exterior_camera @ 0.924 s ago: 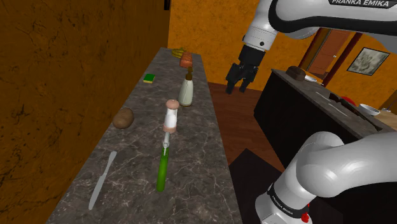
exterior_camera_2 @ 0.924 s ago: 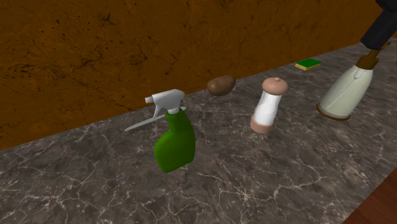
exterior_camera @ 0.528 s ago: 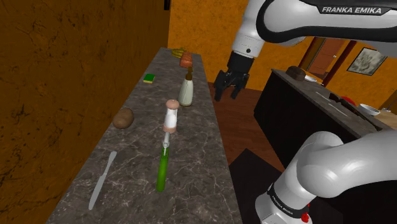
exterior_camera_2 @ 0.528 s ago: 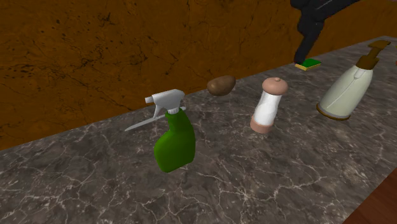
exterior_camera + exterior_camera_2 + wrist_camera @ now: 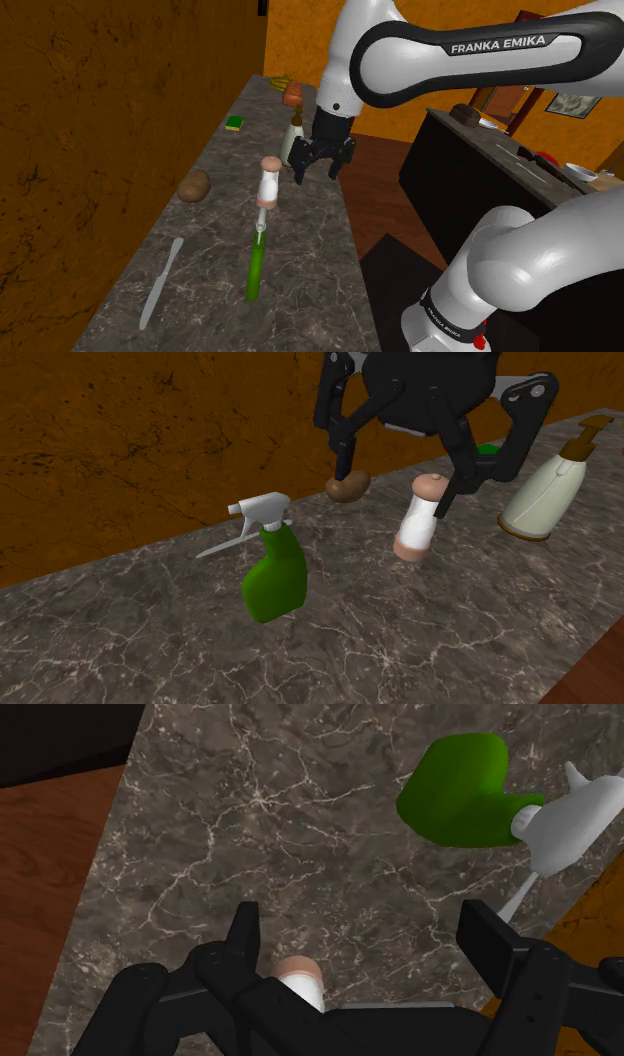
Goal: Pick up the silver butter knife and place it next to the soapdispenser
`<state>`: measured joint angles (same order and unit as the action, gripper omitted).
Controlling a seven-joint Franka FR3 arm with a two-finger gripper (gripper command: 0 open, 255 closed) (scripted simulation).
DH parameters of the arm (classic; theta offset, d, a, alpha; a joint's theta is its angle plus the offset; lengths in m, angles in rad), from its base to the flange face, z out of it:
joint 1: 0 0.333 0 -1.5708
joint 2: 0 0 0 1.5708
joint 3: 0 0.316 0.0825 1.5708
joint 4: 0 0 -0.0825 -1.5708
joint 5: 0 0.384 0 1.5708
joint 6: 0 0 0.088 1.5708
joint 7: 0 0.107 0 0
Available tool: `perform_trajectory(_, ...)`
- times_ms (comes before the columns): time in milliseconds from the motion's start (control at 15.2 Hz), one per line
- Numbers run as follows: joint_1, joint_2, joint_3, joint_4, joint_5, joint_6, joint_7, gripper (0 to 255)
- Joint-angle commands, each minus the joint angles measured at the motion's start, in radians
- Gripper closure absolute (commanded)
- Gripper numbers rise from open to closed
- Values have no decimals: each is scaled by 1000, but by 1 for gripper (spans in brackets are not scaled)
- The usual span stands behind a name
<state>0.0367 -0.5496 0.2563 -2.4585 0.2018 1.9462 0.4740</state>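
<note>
While above shaker [image 5: 300,976], hand [image 5: 362,919] near sprayer [image 5: 455,789].

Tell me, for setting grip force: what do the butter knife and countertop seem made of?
Butter knife: probably metal, uniformly pale grey, matte; could be plastic. Countertop: apparently stone like marble, dark grey-brown with white veins.

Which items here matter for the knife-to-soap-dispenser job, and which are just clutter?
Job: butter knife; soap dispenser; end effector, open.
Clutter: green spray bottle; shaker; potato; green sponge.
</note>
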Motion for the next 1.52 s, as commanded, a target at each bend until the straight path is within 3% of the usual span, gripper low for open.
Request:
perform_trajectory(0, 1, 53, 50, 11, 6, 44, 75, 0)
perform_trajectory(462, -18, 303, 213, 120, -52, 175, 354, 0)
perform_trajectory(858, -25, 572, 312, 275, -215, 240, 637, 0)
perform_trajectory(1122, 21, 765, 317, 413, -352, 242, 823, 0)
perform_trajectory(1452, 131, 994, 261, 622, -475, 206, 997, 0)
